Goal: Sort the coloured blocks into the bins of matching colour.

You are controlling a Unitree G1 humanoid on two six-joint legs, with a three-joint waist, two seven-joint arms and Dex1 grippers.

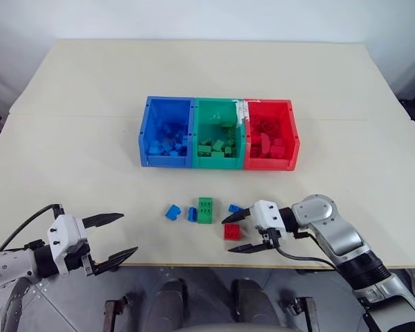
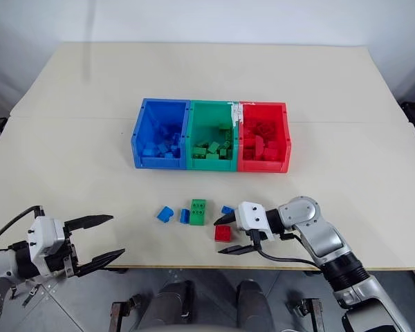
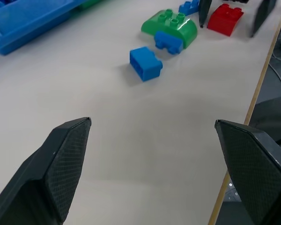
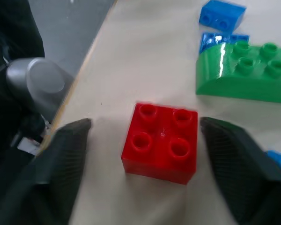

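Note:
A red square block (image 1: 232, 231) lies near the table's front edge. My right gripper (image 1: 228, 235) straddles it, open, one finger on each side with small gaps, as the right wrist view shows around the red block (image 4: 161, 143). Just beyond lie a green rectangular block (image 1: 206, 210) and three little blue blocks (image 1: 172, 211) (image 1: 192, 214) (image 1: 235, 207). The blue bin (image 1: 144, 131), green bin (image 1: 218, 102) and red bin (image 1: 294, 138) stand joined in a row mid-table, each holding several bricks of its colour. My left gripper (image 1: 128, 234) is open and empty over the front left edge.
The table's front edge (image 1: 180, 265) runs just in front of the red block and under both grippers. Bare tabletop (image 1: 83, 166) spreads left of the blocks and around the bins.

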